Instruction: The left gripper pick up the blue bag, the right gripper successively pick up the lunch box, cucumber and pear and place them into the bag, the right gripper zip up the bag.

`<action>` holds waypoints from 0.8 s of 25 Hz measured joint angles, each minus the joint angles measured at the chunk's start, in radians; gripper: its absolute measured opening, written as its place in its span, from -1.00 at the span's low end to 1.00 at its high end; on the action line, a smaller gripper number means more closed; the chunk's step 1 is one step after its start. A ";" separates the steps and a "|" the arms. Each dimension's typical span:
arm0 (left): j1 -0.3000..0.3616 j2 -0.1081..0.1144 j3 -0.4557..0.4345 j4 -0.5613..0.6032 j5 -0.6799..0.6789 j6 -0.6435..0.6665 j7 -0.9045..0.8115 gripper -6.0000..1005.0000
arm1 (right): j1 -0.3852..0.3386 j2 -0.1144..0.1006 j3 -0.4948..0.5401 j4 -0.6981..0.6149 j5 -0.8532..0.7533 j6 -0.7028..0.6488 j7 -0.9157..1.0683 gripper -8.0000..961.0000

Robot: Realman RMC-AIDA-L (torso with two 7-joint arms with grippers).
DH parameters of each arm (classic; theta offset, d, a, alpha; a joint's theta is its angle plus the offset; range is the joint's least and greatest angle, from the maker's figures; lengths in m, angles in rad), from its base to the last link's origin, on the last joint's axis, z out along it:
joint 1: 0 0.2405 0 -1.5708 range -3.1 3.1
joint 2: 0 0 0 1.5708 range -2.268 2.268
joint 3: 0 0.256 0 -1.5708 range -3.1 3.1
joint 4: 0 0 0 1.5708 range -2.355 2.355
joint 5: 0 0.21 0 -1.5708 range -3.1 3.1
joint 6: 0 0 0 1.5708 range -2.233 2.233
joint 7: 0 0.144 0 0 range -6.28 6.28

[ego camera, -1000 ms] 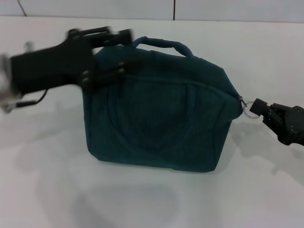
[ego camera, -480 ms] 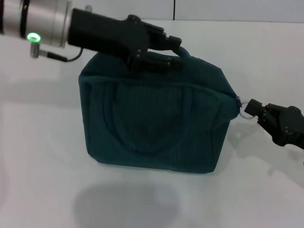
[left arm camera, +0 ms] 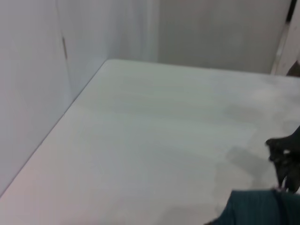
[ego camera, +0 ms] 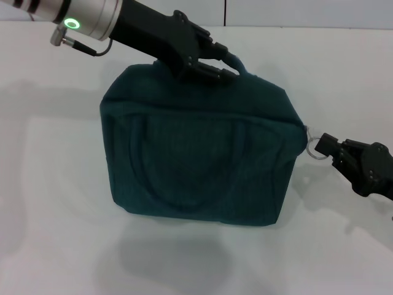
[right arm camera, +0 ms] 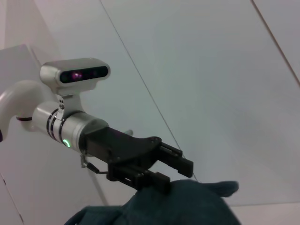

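Right now the blue bag (ego camera: 199, 157) sits mid-desk (ego camera: 55, 246), looks closed, no lunch box, cucumber or pear in view, so I'd judge you're on the zip step. Left gripper (ego camera: 215, 60) is over the bag's top at 12 o'clock, by the carry handle (ego camera: 236, 61); jaws part open, can't tell if they're pinching fabric. Right gripper (ego camera: 328, 147) at 3 o'clock has its jaws clenched on the zipper ring (ego camera: 314, 146). Hold the top steady with the left and pull along the zipper line, not outward.

bag (ego camera: 202, 163) on table (ego camera: 55, 203) | left tool (ego camera: 224, 64) at its top | right tool (ego camera: 328, 145) at its right end
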 joint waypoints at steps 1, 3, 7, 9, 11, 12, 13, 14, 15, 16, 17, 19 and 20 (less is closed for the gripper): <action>-0.002 0.000 0.001 0.000 0.012 -0.003 -0.001 0.01 | 0.000 0.000 0.000 0.001 0.000 -0.001 0.000 -0.96; -0.007 0.000 0.003 0.000 0.030 -0.004 -0.009 -0.01 | -0.002 0.000 0.000 0.001 0.000 -0.002 0.000 -0.96; -0.018 0.004 0.057 0.007 0.063 0.000 -0.056 -0.05 | -0.012 0.000 0.004 0.000 0.001 -0.003 0.000 -0.96; -0.012 0.007 0.093 0.025 0.064 0.002 -0.083 -0.08 | -0.012 0.000 0.006 -0.001 0.002 -0.004 0.000 -0.96; -0.001 0.008 0.113 0.051 0.066 0.005 -0.104 -0.10 | -0.013 0.000 0.006 -0.001 0.003 -0.005 0.000 -0.96; 0.004 0.008 0.118 0.064 0.067 0.007 -0.110 -0.11 | -0.013 0.000 0.006 -0.002 0.003 -0.005 0.000 -0.96; 0.008 0.007 0.119 0.073 0.067 0.008 -0.113 -0.12 | -0.012 0.000 0.006 -0.002 0.003 -0.005 0.000 -0.96; 0.010 0.005 0.118 0.077 0.067 0.008 -0.114 -0.13 | -0.012 0.000 0.006 -0.002 0.004 -0.005 -0.001 -0.96; 0.011 0.004 0.117 0.079 0.067 0.008 -0.114 -0.14 | -0.012 0.000 0.006 -0.002 0.005 -0.005 0.000 -0.96; 0.011 0.004 0.116 0.079 0.068 0.009 -0.113 -0.15 | -0.012 0.000 0.006 -0.003 0.006 -0.005 0.000 -0.96; 0.012 0.003 0.115 0.079 0.068 0.008 -0.111 -0.16 | -0.012 0.000 0.006 -0.003 0.006 -0.005 0.000 -0.96; 0.013 0.004 0.117 0.080 0.068 0.008 -0.105 -0.18 | -0.010 0.000 0.006 -0.003 0.006 -0.005 0.000 -0.96; 0.014 0.004 0.118 0.080 0.068 0.008 -0.103 -0.19 | -0.009 0.000 0.006 -0.003 0.006 -0.005 0.000 -0.96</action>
